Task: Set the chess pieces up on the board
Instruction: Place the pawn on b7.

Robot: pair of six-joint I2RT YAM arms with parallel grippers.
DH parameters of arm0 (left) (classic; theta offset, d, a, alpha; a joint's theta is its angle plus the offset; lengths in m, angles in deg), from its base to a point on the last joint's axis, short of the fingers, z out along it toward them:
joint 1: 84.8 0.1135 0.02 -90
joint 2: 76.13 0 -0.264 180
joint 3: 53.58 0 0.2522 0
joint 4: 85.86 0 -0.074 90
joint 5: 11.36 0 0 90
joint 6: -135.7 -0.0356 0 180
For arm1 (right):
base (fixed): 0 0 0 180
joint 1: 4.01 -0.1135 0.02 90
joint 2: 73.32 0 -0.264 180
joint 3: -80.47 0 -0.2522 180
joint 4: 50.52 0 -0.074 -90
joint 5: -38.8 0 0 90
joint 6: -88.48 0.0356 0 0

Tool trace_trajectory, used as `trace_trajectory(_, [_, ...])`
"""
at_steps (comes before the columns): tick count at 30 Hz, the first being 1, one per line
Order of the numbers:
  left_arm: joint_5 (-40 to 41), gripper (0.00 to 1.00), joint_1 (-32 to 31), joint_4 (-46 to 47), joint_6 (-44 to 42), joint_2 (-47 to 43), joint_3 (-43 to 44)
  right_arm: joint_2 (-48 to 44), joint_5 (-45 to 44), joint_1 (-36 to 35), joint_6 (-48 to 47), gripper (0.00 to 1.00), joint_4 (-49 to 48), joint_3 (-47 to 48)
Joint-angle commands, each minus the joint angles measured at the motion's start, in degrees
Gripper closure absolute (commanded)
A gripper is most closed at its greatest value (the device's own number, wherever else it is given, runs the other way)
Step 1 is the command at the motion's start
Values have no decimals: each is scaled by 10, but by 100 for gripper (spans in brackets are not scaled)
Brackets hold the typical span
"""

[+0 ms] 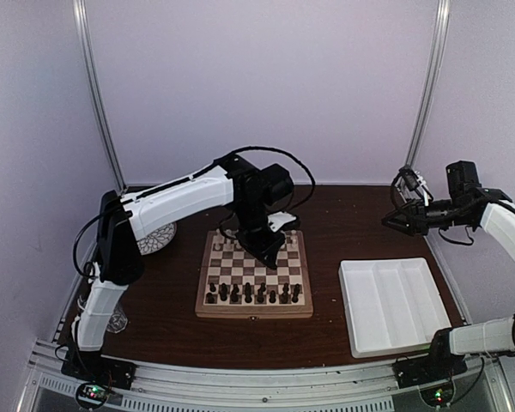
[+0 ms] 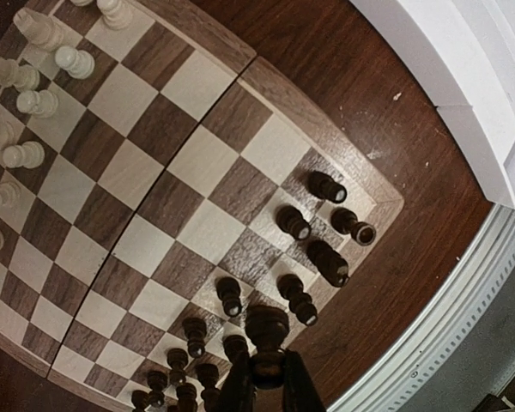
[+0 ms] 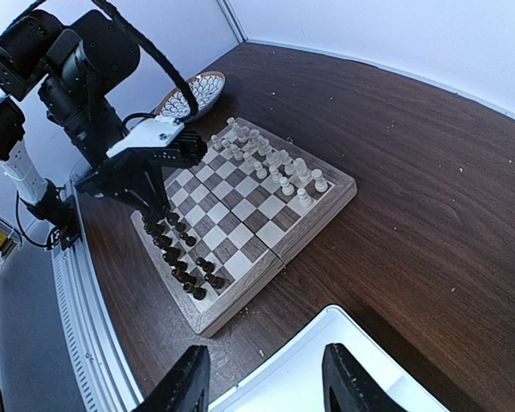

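Observation:
The board (image 1: 254, 266) lies in the middle of the table. Dark chess pieces (image 1: 253, 293) stand in its two near rows, and cream-white pieces (image 2: 34, 103) stand along the far side. My left gripper (image 2: 269, 371) is shut on a dark chess piece (image 2: 267, 328) and holds it just above the near dark rows (image 2: 326, 257); in the top view it (image 1: 263, 250) hangs over the board's centre. My right gripper (image 3: 262, 386) is open and empty, high above the table at the right (image 1: 400, 220), over the tray's edge.
A white divided tray (image 1: 386, 305) lies right of the board, also in the right wrist view (image 3: 326, 365). A patterned bowl (image 1: 159, 236) sits at the back left. A clear glass object (image 1: 116, 322) stands by the left arm's base. Metal rail along the near edge.

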Motion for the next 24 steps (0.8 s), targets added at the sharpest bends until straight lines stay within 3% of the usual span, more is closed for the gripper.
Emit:
trace_trajectory(1, [-24, 100, 0, -31, 10, 18, 3, 1, 15, 0, -11, 52, 7, -5])
trace_trajectory(24, [-34, 100, -1, -16, 11, 78, 20, 7, 24, 0, -20, 53, 14, -7])
